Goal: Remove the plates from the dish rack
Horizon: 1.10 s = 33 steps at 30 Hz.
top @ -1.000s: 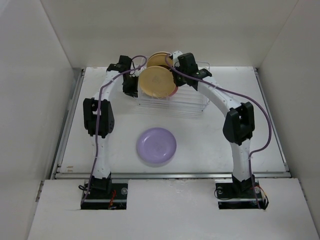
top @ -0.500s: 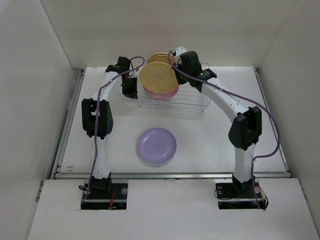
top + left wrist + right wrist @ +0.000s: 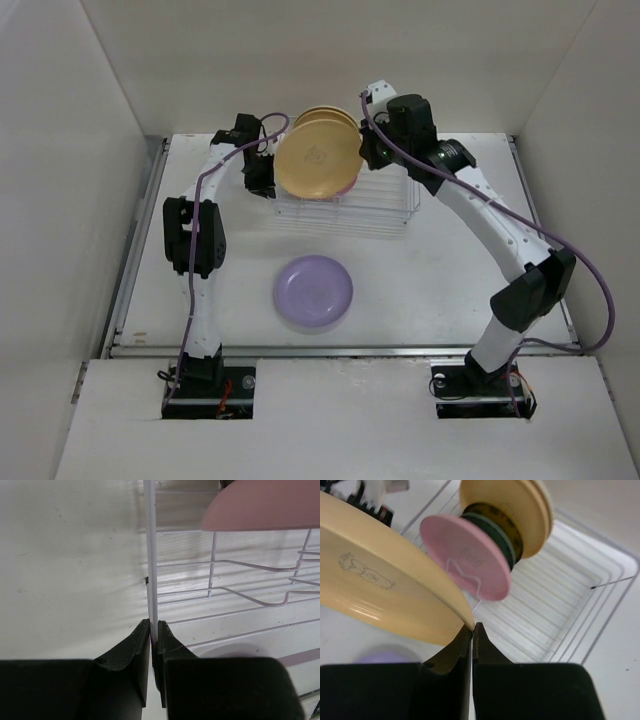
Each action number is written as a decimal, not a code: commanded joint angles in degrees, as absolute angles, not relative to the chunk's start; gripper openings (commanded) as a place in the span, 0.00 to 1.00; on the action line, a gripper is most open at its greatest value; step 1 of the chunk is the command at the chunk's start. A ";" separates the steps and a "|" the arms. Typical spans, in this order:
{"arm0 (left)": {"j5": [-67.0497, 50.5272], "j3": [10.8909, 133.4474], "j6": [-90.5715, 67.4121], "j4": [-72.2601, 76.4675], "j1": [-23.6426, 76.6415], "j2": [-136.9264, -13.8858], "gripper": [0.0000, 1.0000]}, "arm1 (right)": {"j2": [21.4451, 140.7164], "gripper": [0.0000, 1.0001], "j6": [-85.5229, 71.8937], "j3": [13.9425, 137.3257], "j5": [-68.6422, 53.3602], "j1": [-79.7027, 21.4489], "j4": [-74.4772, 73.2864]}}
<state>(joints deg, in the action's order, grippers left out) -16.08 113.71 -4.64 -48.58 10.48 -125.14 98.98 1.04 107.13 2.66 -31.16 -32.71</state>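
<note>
My right gripper [image 3: 472,627] is shut on the rim of a yellow plate [image 3: 385,590] and holds it on edge above the left part of the dish rack [image 3: 380,205]; the plate also shows in the top view [image 3: 318,165]. In the rack a pink plate [image 3: 470,555], small dark teal and brown plates [image 3: 496,527] and a cream plate [image 3: 517,502] stand upright. A lavender plate [image 3: 313,291] lies flat on the table in front of the rack. My left gripper [image 3: 154,626] is shut on a wire [image 3: 152,555] of the rack's left end.
The white table [image 3: 440,290] is enclosed by white walls at the back and both sides. A metal rail [image 3: 340,350] runs along its near edge. The right arm [image 3: 500,230] arches over the table's right half.
My right arm has stretched up and back, and the yellow plate has risen higher over the rack. The left gripper has stayed on the rack wire.
</note>
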 commanded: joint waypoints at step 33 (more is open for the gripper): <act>-21.27 113.82 -4.57 -57.92 10.90 -121.90 0.00 | 101.26 0.70 -6.42 99.56 -1.59 -41.40 -48.00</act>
<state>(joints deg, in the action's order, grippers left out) -16.12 113.71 -4.54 -49.01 10.50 -125.08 107.22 -6.02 92.29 -5.26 -41.54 -51.92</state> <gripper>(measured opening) 0.054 0.700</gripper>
